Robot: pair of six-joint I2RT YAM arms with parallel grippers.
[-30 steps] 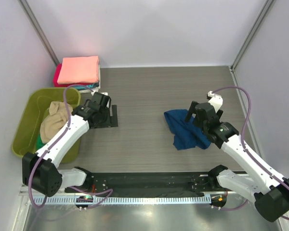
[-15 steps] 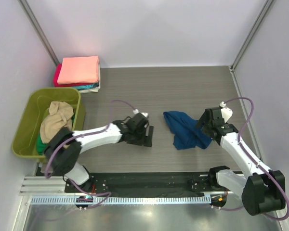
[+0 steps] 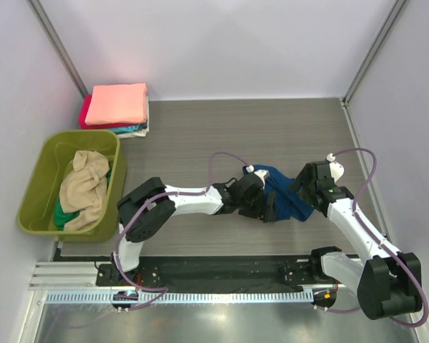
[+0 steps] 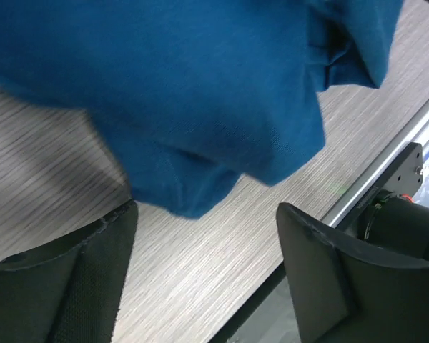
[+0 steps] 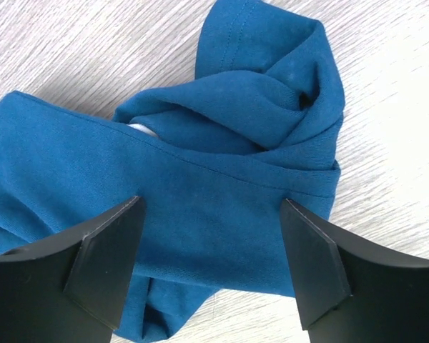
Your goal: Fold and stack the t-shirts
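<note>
I'm working in a lab robot cell.
I'm seeing plain pale walls (image 3: pixel 222 43) and metal posts (image 3: pixel 57 50) boxing in a wood-grain table (image 3: pixel 200 136), with white robot arms (image 3: pixel 189 200) bolted to a rail (image 3: pixel 214 296) along its near edge.

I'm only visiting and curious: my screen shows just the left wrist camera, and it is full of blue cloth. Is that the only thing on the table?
Observer: No. The overhead camera shows a stack of folded shirts, salmon-pink on top, at the far left corner of the grey wood-grain table.
Visitor: Is the other arm anywhere near my blue cloth?
Observer: Yes. The right gripper hangs just over that crumpled deep blue t-shirt, with its jaws open.
Visitor: Are more shirts waiting to be folded?
Observer: An olive-green plastic tub on the left holds a crumpled tan shirt lying on a green shirt.
</note>
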